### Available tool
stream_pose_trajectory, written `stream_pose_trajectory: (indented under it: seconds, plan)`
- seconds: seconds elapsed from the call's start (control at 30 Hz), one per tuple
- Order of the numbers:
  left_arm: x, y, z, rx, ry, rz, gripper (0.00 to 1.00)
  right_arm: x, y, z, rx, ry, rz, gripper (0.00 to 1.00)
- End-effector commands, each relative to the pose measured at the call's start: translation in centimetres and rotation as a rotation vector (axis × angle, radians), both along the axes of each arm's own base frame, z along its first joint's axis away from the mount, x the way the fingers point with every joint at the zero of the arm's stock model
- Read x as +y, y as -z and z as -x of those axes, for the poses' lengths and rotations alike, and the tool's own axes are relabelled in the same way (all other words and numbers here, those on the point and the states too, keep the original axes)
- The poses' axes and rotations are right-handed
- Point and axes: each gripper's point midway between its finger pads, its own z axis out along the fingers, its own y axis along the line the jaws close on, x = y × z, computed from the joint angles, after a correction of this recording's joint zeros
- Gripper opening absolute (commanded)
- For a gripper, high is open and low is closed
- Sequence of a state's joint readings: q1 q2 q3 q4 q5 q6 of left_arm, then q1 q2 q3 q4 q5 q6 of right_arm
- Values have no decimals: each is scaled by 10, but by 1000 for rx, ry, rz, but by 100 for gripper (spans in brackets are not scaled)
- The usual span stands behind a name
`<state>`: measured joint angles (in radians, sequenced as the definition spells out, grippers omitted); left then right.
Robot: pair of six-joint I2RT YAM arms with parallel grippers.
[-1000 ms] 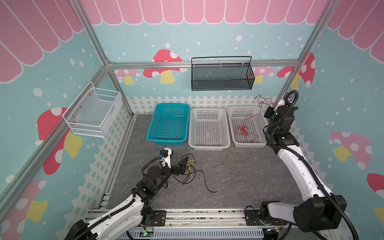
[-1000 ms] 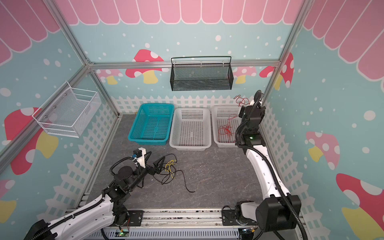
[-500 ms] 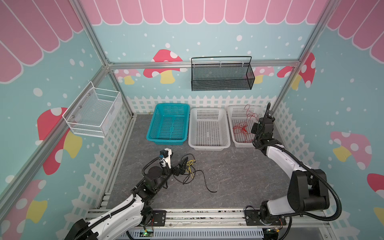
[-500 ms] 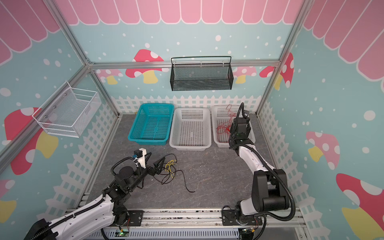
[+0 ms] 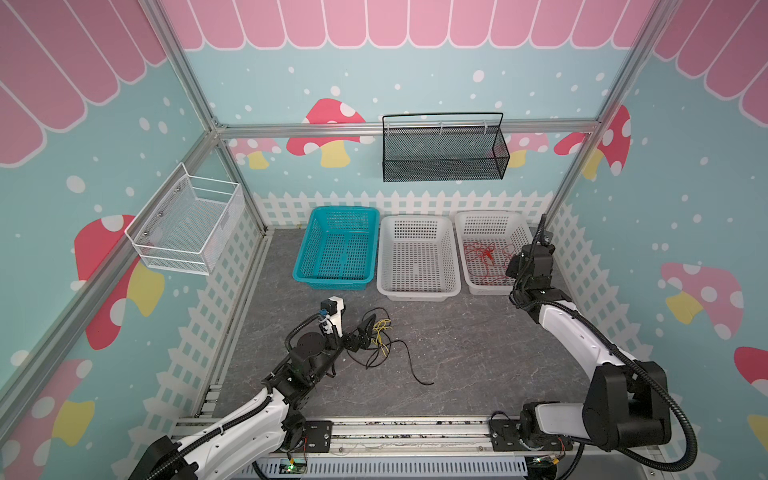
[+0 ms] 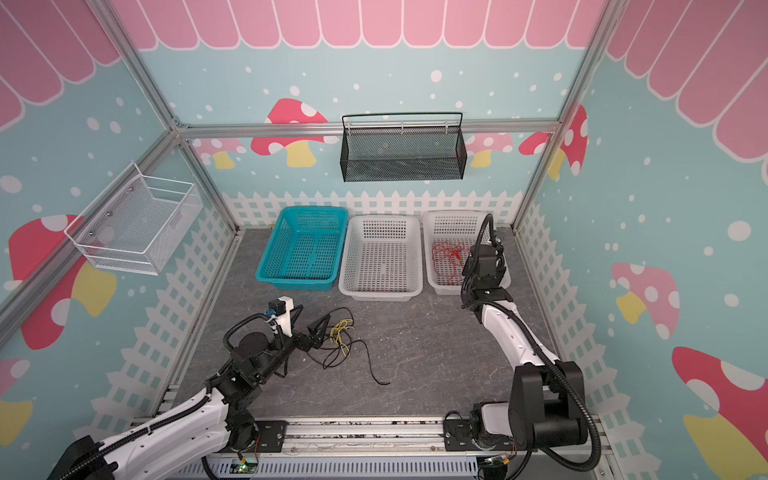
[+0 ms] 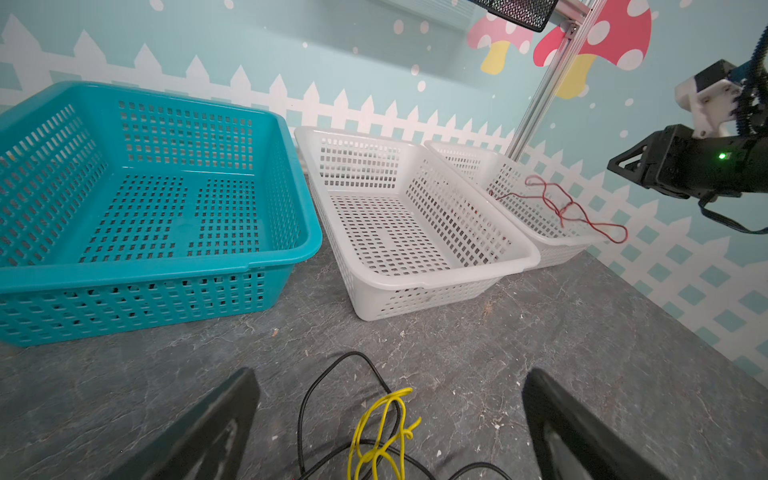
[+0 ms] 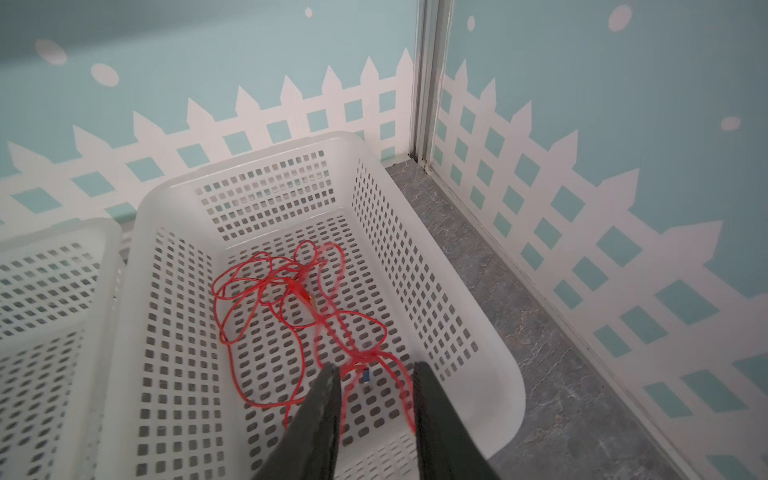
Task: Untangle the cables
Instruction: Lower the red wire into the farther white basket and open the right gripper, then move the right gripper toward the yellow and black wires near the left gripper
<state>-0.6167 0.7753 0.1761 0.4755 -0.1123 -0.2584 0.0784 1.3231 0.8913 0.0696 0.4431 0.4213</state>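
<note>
The red cable (image 8: 291,286) lies in loose loops inside the right white basket (image 8: 457,291), which both top views show at the back right (image 5: 484,257). My right gripper (image 8: 376,368) hovers over the basket's near right corner, open. One red loop passes below its fingers without being pinched. On the floor at the front left, a yellow cable (image 5: 381,330) and a black cable (image 5: 409,361) lie tangled together. My left gripper (image 7: 390,376) is open wide at that tangle, with the yellow cable (image 7: 384,428) and a black loop (image 7: 332,374) below its fingers, untouched.
A second white basket (image 5: 417,295) and a teal basket (image 5: 332,282) stand in a row left of the red cable's basket. A black mesh basket (image 5: 442,149) hangs on the back wall, a white wire basket (image 5: 187,224) on the left wall. The black cable's tail (image 6: 380,380) trails across the floor.
My right arm came down from high beside the back right corner to the basket's near corner. Its gripper opened and the red cable dropped into the basket. The left arm stayed still.
</note>
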Motion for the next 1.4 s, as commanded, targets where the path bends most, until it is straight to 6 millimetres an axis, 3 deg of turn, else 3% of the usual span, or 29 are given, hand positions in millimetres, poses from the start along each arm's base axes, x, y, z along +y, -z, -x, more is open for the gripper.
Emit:
stream_pose_trajectory:
  seconds: [0.0, 0.4, 0.6, 0.7, 1.03, 1.37]
  plan:
    - [2, 5, 1, 16, -9, 12, 99, 0, 2, 10, 12, -6, -27, 41]
    - [4, 6, 4, 14, -10, 10, 99, 26, -23, 19, -33, -178, -46, 56]
    - [7, 9, 3, 25, -24, -7, 99, 58, -14, 20, 34, -349, -83, 58]
    - [11, 12, 1, 42, -51, -23, 99, 89, -8, 26, 52, -474, -78, 58]
    - [36, 25, -7, 111, -206, -68, 99, 219, -1, 67, 77, -918, 22, 60]
    - [52, 39, -7, 175, -298, -84, 99, 310, 33, 110, 132, -1234, 52, 59]
